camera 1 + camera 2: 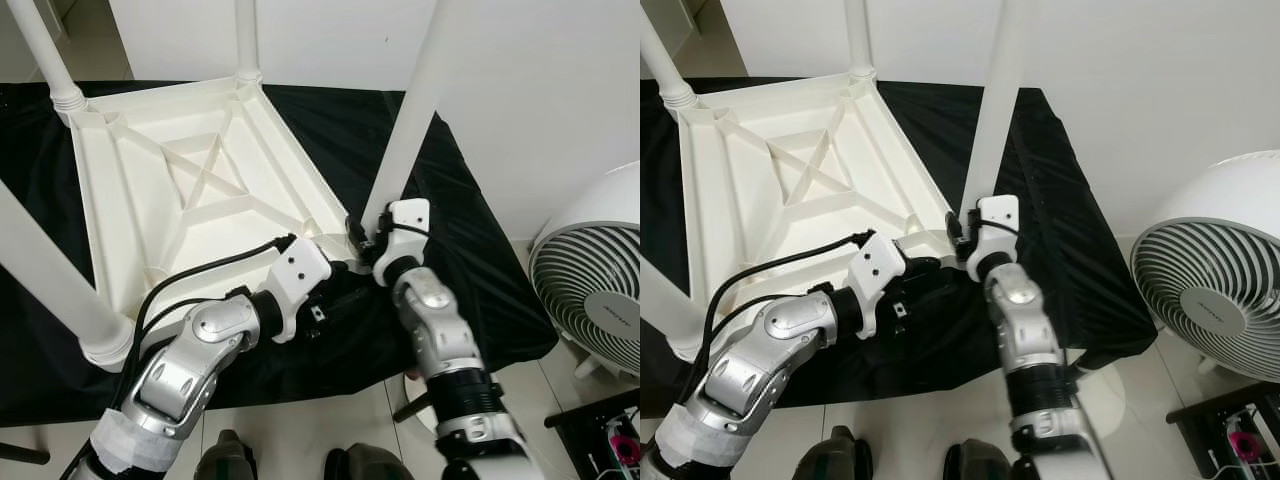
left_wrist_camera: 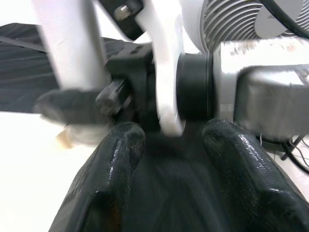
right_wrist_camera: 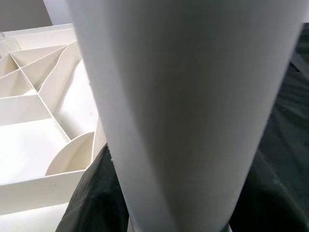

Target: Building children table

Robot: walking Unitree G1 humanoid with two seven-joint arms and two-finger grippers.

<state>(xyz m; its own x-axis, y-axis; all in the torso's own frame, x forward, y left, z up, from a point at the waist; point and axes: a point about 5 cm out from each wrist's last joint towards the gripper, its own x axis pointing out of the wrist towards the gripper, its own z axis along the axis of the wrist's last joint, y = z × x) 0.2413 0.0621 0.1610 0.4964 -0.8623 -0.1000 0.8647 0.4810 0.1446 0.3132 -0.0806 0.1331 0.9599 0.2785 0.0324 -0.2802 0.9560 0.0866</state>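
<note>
A white children table (image 1: 290, 150) lies upside down on a black cloth, its ribbed underside facing up. Three white legs stand in its far-left, far-middle and near-left corners. A fourth white leg (image 1: 405, 130) stands tilted at the near-right corner. My right gripper (image 1: 362, 240) is shut on its lower end; in the right wrist view the leg (image 3: 183, 106) sits between the dark fingers. My left gripper (image 1: 342, 282) hovers beside that same corner, just left of the right gripper. Its two fingers (image 2: 116, 159) stand open over the cloth with nothing between them.
The black cloth (image 1: 470, 260) covers the low surface and ends just right of and in front of the corner. A white fan (image 1: 600, 290) stands on the floor at the right. A white wall rises close behind. Small items lie on the floor at the bottom right.
</note>
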